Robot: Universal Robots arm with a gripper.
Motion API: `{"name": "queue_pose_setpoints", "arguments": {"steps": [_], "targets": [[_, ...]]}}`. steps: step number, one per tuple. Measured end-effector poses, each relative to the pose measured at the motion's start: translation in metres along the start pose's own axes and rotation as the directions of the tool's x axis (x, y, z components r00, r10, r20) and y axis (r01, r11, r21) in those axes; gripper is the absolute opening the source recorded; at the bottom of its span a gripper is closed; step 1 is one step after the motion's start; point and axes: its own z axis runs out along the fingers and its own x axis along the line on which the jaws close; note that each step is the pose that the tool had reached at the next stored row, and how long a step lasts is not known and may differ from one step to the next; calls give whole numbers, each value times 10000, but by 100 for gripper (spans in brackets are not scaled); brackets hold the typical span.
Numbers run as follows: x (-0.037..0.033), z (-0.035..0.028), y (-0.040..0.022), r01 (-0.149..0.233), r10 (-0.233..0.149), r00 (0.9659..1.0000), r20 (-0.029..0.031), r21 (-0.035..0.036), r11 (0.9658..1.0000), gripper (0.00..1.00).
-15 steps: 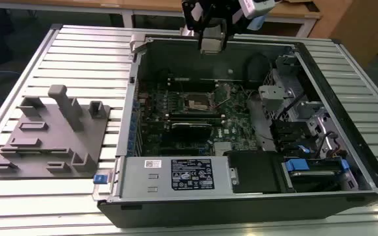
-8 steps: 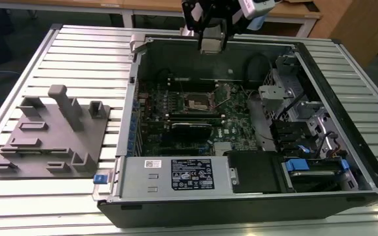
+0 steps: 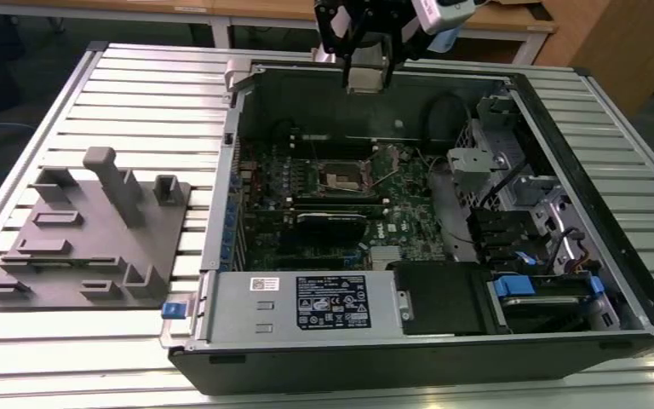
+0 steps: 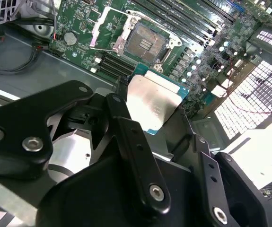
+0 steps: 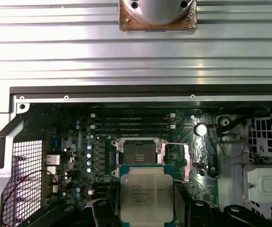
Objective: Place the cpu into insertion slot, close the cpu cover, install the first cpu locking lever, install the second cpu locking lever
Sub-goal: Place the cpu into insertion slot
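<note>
Cpu, a flat square chip with a dull silver-grey metal top and a green edge (image 5: pixel 143 195), is in your grasp. Your black two-finger gripper (image 5: pixel 144 204) is pinching it across two opposite sides. In the second wrist view the gripper (image 4: pixel 154 113) has one finger (image 4: pixel 126 127) on each side of the cpu (image 4: pixel 152 101). The metal top faces the first wrist camera.

Chip is held up in the air, level, apart from the green motherboard (image 5: pixel 76 142) under it.

Insertion slot, a small square socket with a dark gold-brown centre and a silvery rim (image 5: pixel 138 153), is bare with nothing seated in it. In the first wrist view the cpu's edge overlaps the slot's rim. In the second wrist view the slot (image 4: pixel 145 42) lies beyond the chip.

Cpu cover, a thin silvery square frame (image 4: pixel 97 30), is swung open beside the slot.

Long black memory slots (image 5: pixel 131 124) run along the slot's other side.

Exterior view: your gripper (image 3: pixel 367 78) hangs over the far wall of the open black computer case (image 3: pixel 418 354), well above the slot (image 3: pixel 342 177). A metal power supply box with a black label (image 3: pixel 304 302) sits at the case's near end. The case lies on a silvery slatted metal table (image 3: pixel 134 94). A grey moulded fixture with upright pegs (image 3: pixel 88 230) sits toward the exterior view's left.
</note>
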Motion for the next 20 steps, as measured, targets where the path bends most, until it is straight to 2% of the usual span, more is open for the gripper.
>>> {"name": "queue_pose_setpoints", "arguments": {"steps": [20], "targets": [[-1, 40, -4, 0, 0, 10000, 1, -2, 10000, 54]]}}
